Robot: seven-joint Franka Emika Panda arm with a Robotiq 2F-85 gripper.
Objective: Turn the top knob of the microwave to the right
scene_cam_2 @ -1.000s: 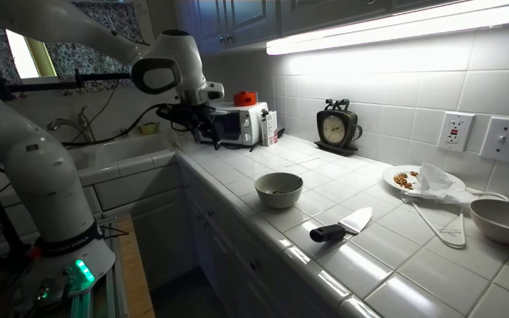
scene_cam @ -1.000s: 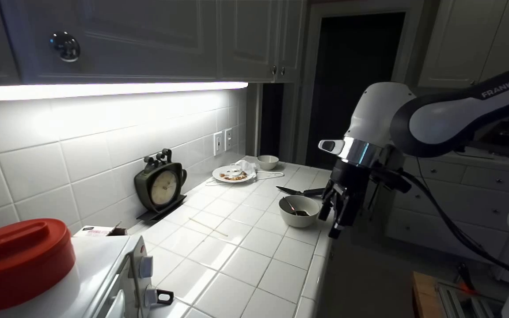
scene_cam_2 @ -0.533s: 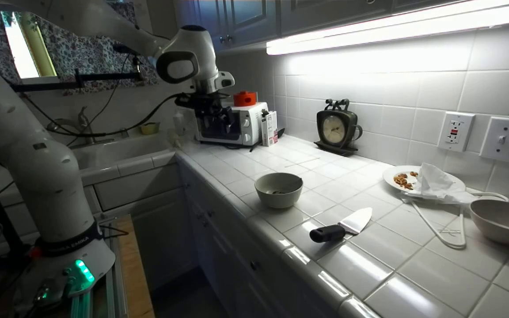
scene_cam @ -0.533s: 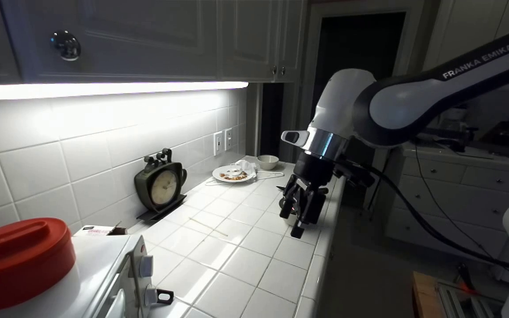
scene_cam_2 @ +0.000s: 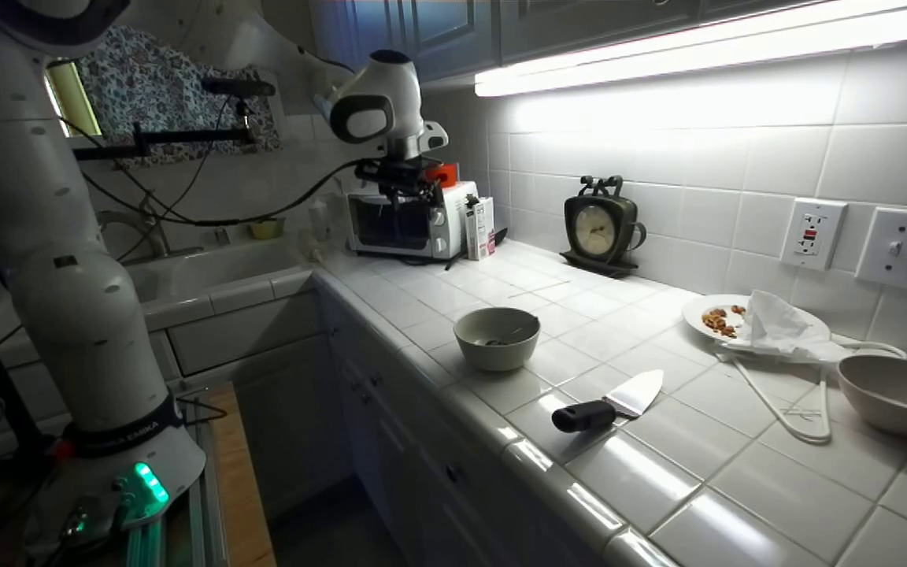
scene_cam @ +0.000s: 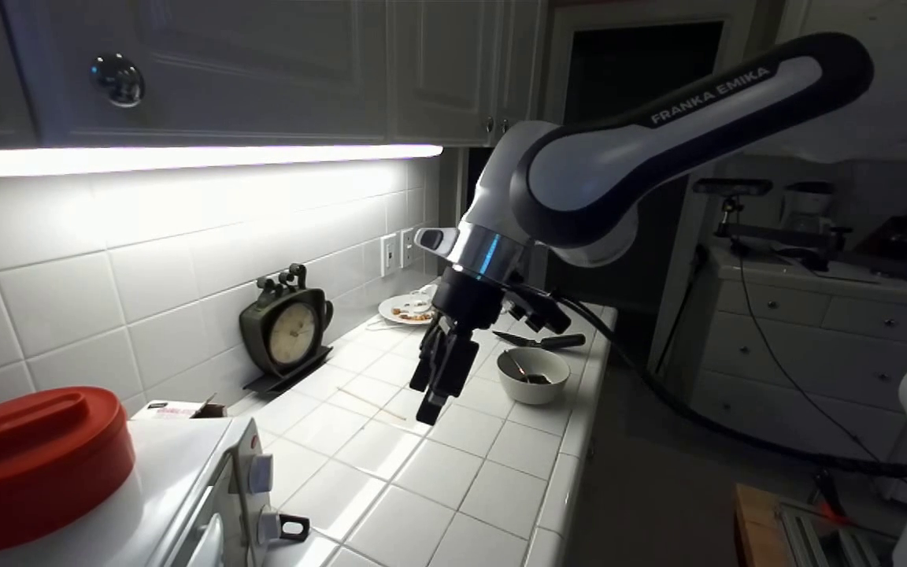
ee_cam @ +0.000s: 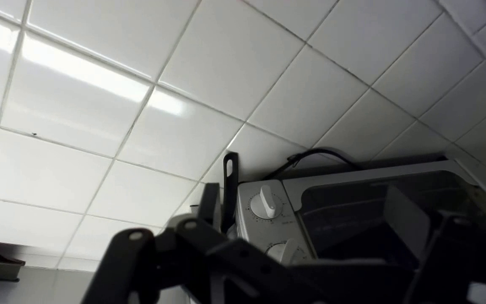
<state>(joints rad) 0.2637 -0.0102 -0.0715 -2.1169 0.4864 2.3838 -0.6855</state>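
The white microwave (scene_cam: pixel 186 441) stands at the near left in an exterior view and at the back in an exterior view (scene_cam_2: pixel 454 228). Its top knob (scene_cam: pixel 260 474) sticks out of the grey control strip and also shows in an exterior view (scene_cam_2: pixel 438 216). The wrist view looks upside down: the top knob (ee_cam: pixel 289 251) is the one lower in the picture, partly hidden by a finger; the lower knob (ee_cam: pixel 267 202) is in full view. My gripper (ee_cam: pixel 308 207) is open and empty, fingers spread in front of the microwave. It hangs above the counter (scene_cam: pixel 434 386), apart from the knobs.
A red-lidded pot (scene_cam: pixel 40 465) sits on the microwave. A black handle (scene_cam: pixel 294 528) juts out near the lower knob, with a box (scene_cam_2: pixel 479 228) beside the microwave. A clock (scene_cam: pixel 288 335) stands by the wall. A bowl (scene_cam: pixel 534 376), spatula (scene_cam_2: pixel 595 411) and plate (scene_cam_2: pixel 697 311) lie on the counter.
The arm has swung across the counter toward the tiled wall, moving left in one exterior view and right in the other. The bowl it had covered shows again. The gripper holds nothing.
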